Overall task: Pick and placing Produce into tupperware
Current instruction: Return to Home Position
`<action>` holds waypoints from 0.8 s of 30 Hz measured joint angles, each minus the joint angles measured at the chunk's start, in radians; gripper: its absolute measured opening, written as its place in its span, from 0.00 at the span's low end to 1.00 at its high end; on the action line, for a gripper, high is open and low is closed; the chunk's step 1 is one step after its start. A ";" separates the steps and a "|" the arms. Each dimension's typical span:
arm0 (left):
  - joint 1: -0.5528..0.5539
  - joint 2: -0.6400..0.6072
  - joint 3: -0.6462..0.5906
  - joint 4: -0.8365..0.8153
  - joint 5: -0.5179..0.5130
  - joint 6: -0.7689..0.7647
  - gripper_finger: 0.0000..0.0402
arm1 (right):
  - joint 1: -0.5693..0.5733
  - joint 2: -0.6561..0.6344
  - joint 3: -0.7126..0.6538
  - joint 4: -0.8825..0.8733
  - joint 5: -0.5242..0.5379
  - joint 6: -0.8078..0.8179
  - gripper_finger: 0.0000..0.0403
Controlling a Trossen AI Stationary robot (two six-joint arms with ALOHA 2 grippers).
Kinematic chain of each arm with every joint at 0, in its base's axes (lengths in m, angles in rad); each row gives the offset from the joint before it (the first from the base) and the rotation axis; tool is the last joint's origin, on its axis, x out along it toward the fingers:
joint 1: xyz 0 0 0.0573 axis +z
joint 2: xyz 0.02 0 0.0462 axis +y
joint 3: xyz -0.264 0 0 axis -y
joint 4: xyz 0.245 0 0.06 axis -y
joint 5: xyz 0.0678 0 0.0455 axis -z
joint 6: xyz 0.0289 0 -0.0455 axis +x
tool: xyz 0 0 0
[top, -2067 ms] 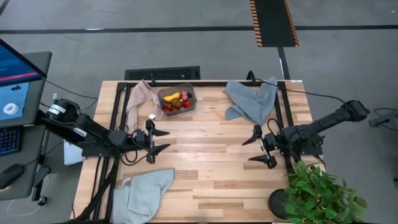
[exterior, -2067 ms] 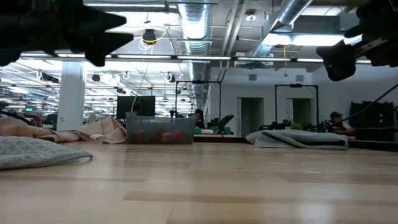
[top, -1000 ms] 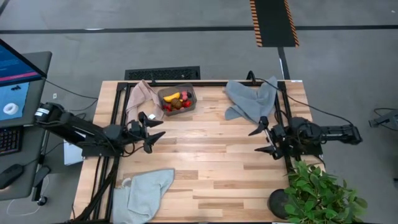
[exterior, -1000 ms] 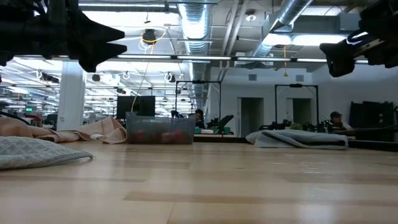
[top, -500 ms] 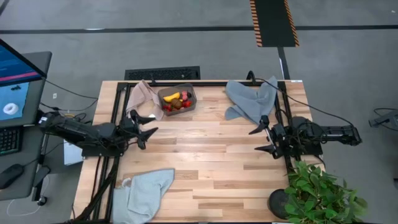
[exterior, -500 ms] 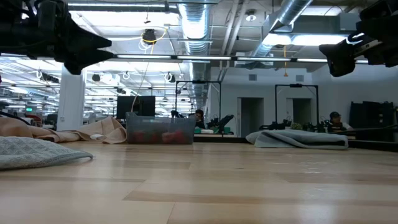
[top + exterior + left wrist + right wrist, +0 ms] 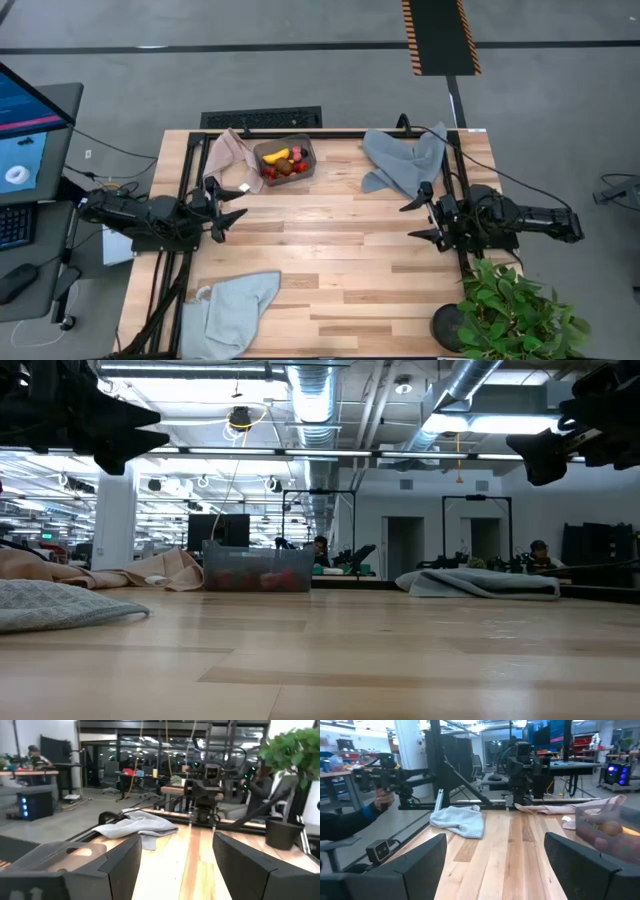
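Planks of pale wood form the table [image 7: 330,270], and ceiling ducts [image 7: 312,395] run through the room behind it. Left gripper [image 7: 231,208] and right gripper [image 7: 413,220] hang empty, fingers spread. The tupperware [image 7: 309,160] sits near the left one, beyond its tips, mouth up, long axis along the far edge. Overhead, its produce [image 7: 282,163] shows a yellow banana [image 7: 277,156], while the right wrist view shows a brown kiwi [image 7: 610,828] through the wall.
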 joint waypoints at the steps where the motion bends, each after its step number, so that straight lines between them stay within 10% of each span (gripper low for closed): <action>1: 0.000 0.002 0.000 0.001 0.004 0.010 0.59 | -0.012 0.000 0.000 0.002 -0.018 -0.001 0.89; 24: 0.161 0.005 0.000 -0.041 0.066 -0.009 0.59 | -0.432 0.103 0.000 0.013 -0.344 -0.030 0.88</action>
